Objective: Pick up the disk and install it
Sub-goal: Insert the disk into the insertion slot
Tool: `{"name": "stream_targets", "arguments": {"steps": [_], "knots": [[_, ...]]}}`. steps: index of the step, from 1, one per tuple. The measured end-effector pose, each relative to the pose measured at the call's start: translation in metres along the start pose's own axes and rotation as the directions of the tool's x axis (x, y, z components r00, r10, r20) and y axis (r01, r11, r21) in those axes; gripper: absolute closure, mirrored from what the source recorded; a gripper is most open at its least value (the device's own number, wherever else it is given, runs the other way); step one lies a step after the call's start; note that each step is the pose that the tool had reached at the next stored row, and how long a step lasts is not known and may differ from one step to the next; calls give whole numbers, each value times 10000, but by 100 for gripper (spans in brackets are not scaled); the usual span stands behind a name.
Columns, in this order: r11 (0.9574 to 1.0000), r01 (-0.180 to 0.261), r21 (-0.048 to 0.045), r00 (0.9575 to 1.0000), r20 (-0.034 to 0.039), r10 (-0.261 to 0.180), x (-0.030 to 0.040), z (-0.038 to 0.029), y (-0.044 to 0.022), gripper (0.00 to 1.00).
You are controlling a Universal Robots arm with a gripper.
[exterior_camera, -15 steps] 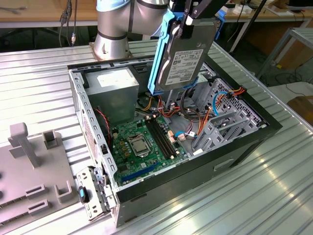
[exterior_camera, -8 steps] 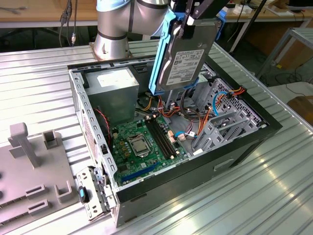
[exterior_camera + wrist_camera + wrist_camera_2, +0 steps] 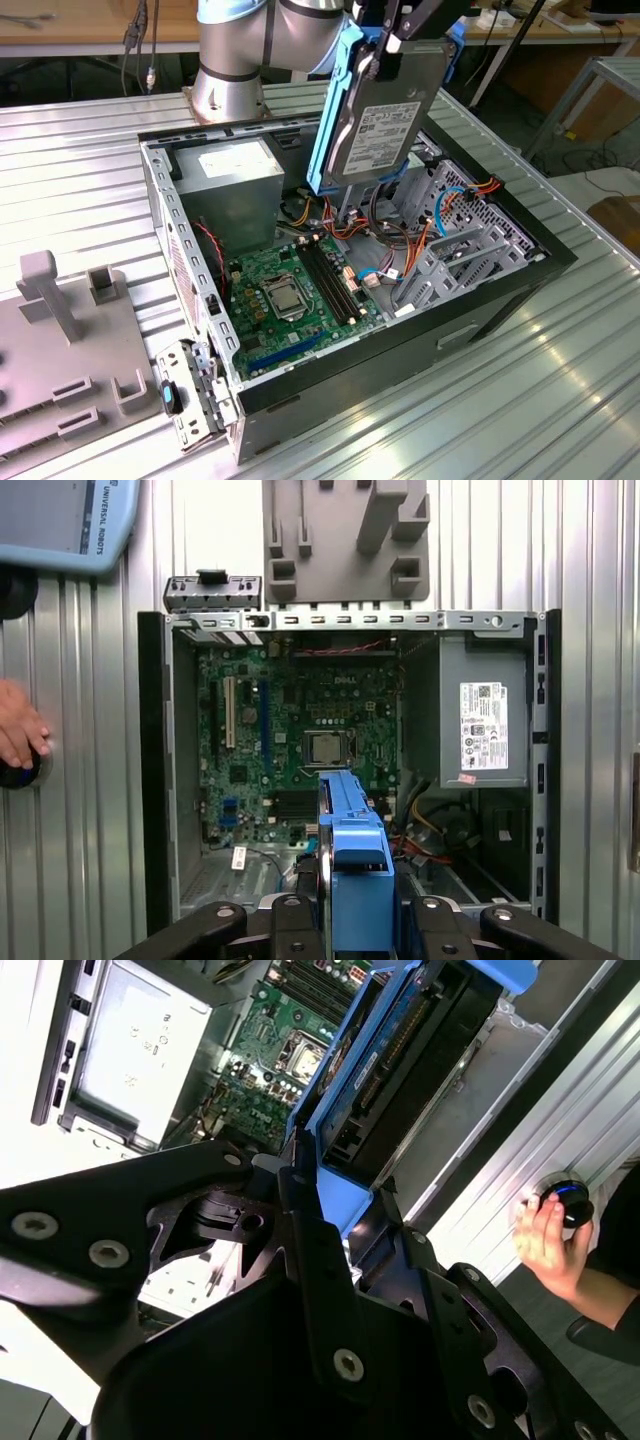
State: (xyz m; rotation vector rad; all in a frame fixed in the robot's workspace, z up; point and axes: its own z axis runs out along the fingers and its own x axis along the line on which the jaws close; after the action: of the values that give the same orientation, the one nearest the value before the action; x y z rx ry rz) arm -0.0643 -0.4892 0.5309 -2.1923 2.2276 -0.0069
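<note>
Disk (image 3: 385,115) hangs over the open case (image 3: 480,305), your gripper (image 3: 390,40) clamped on its blue rails (image 3: 325,110). That's the carry step; seating it, I judge, needs squaring with the cage (image 3: 470,240) at five o'clock.

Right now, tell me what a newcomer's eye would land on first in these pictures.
In the exterior view the disk, silver with blue rails, is held on end by the gripper above the open computer case. Below it the green motherboard lies inside the case. In the second wrist view a person's hand rests on a round black knob beside the case.
</note>
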Motion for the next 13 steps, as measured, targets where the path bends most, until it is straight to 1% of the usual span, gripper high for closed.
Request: {"name": "stream_targets", "arguments": {"steps": [6, 7, 13], "knots": [[10000, -1, 0, 10000, 0, 1, 11, 0, -14, 63], [10000, 0, 0, 10000, 0, 0, 19, 0, -28, 63], [10000, 0, 0, 10000, 0, 0, 27, 1, -51, 63]]}}
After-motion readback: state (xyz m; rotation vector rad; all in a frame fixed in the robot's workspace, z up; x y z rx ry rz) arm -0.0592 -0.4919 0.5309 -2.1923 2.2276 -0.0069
